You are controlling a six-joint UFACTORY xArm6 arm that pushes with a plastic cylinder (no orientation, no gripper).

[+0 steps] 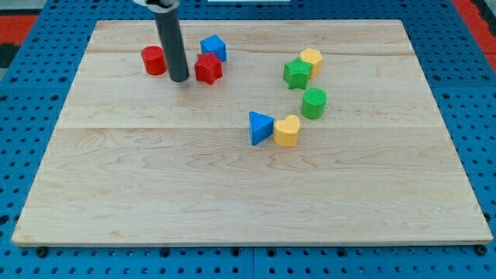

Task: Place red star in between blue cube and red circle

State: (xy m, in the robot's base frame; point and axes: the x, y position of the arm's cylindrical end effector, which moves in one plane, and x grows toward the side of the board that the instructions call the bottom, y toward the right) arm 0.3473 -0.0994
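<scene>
A pale wooden board (248,194) with visible grain lies on a blue pegboard surface (31,31) dotted with round holes. No brand, label or writing can be read anywhere.

Nearest the view's bottom, the board is bare wood. Around the middle sit a blue triangular block (260,127) and a yellow heart-shaped block (287,131), touching each other, the heart on the view's right. Just above and to the right of them stands a green cylinder block (314,103). Farther up, a green star-shaped block (296,74) touches a yellow hexagonal block (311,60) at its upper right.

Toward the view's top left is the task group. The red star block (208,68) lies just below the blue cube block (214,48), touching or nearly touching it. The red circle block (153,60), a short cylinder, sits well to the left.

The arm has no gripper, so nothing opens, closes or is held. It ends in a straight dark rod, and my tip (179,80) rests on the board between the red circle and the red star, close to both; contact with either cannot be made out.
</scene>
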